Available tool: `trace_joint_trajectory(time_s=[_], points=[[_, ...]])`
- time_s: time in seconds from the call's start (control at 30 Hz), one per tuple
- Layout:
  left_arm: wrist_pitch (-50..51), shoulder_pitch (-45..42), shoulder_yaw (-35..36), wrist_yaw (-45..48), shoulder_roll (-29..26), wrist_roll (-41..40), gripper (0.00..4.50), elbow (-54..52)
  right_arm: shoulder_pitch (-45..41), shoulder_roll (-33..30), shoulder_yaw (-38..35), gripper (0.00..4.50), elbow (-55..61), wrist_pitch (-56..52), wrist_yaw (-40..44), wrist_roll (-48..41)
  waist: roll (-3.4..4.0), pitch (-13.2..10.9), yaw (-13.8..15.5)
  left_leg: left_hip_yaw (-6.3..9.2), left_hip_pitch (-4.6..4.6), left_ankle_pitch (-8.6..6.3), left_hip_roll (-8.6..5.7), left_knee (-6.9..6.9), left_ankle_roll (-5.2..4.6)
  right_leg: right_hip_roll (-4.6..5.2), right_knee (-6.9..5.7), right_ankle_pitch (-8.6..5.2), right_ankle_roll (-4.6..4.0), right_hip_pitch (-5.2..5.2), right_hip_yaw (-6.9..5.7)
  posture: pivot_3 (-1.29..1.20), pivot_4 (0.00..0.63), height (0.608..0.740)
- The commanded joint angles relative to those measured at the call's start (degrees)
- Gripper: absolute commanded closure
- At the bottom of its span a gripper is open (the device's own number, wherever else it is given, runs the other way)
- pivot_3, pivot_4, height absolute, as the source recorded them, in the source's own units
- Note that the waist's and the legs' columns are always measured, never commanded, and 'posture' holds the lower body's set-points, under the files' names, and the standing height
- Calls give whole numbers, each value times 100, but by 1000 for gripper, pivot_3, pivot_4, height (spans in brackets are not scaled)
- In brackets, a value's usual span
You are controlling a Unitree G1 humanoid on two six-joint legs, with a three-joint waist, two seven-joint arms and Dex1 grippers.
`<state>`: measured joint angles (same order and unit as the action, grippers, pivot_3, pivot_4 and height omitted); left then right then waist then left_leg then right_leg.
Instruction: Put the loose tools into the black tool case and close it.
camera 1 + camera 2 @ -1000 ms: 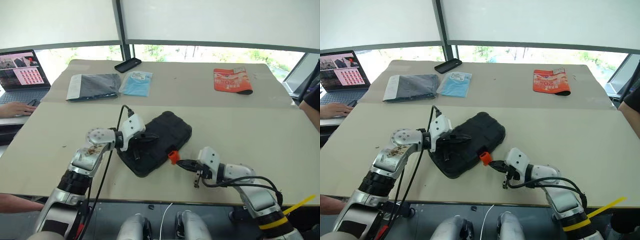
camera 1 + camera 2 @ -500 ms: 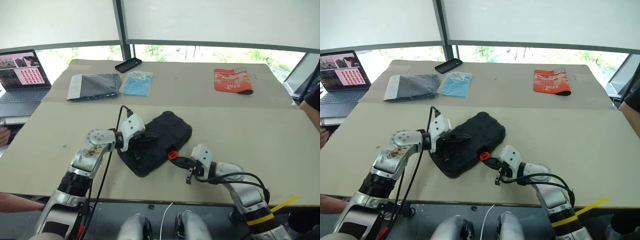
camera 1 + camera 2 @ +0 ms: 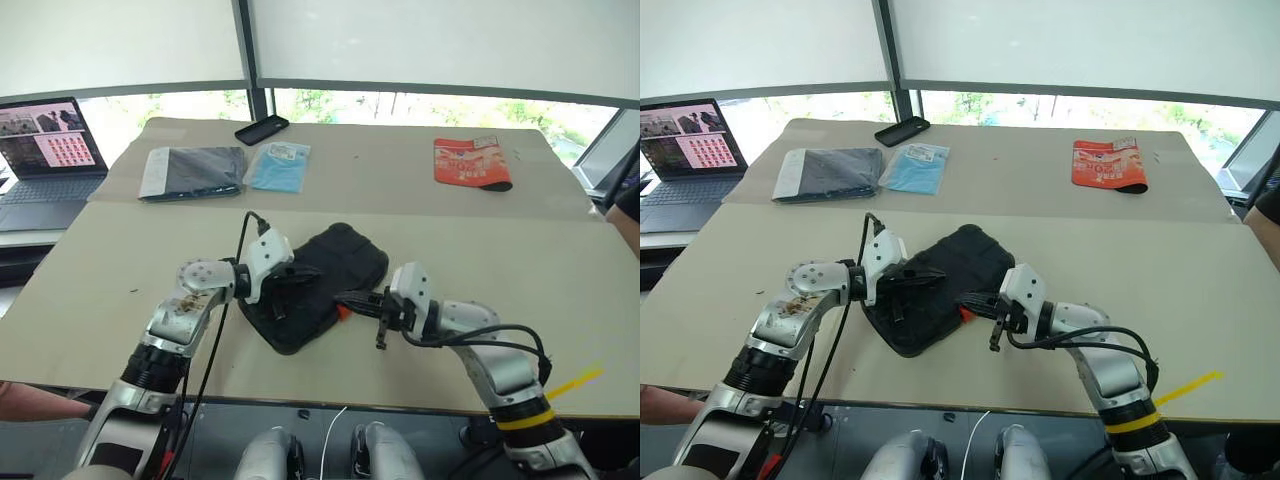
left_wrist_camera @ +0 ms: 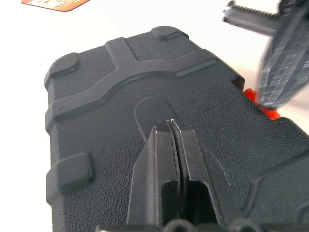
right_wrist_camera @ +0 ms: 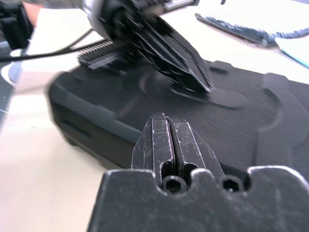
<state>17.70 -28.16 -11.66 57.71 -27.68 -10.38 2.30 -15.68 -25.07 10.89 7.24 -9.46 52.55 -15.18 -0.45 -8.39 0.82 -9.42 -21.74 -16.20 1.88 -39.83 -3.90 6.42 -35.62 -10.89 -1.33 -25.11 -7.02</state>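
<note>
black tool case: closed, on table
left gripper: clenched, empty, tips on case lid
right gripper: clenched, empty, at case's orange latch

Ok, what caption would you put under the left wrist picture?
Shut left gripper resting on the closed black tool case, right gripper alongside.

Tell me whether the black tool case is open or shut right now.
Shut: the black tool case lies flat on the table with its ribbed lid down; no recesses or tools show. Whether the orange latch is fastened, cannot tell.
</note>
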Motion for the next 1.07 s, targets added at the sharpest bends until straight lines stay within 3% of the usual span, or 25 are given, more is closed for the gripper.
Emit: trace_joint_trajectory(time_s=[0.03,0.2,0.27,0.43,0.63,0.73,1.07], points=[[287,336,-390,61,14,164,4408,298,-45,-34,-106,4500,-7,76,77,-87,0,2,-6,-1,1,-1,0,0,-1,2,2,0,1,3,0,0,150,740],[75,581,242,93,25,-397,4408,-8,320,-395,-522,4500,601,-110,395,-655,1,1,-13,2,-3,-2,1,4,-1,6,8,1,2,-2,1,0,150,740],[79,695,641,52,-8,-708,3880,-233,504,-515,-803,4500,816,-288,368,-980,0,1,-47,3,-9,-3,5,10,-1,3,20,0,1,-6,2,0,150,740],[-196,1234,1879,208,-650,-1326,2191,-725,995,-990,-1452,3050,960,180,473,-958,-7,-8,-131,3,-27,22,17,14,24,-12,31,-5,-6,-24,1,0,150,740],[-1033,2293,2789,440,-1899,-823,71,-69,1229,-1646,-2053,963,-443,1832,941,-313,-15,-36,-92,3,-38,-27,18,13,30,-15,41,-6,-6,-35,-4,0,150,740],[-1498,2785,3010,270,-2181,-477,0,317,1094,-1900,-2047,44,-1412,2758,1218,-34,-1,-48,-77,-3,-38,-31,14,11,26,-9,50,-20,-29,-36,-5,0,150,740],[-2151,3348,3198,-109,-1937,-471,0,202,597,-1762,-2097,44,-2623,3437,1136,-35,-18,-59,-20,-10,-82,-3,13,12,72,1,38,-2,-3,-87,-3,0,150,740]])
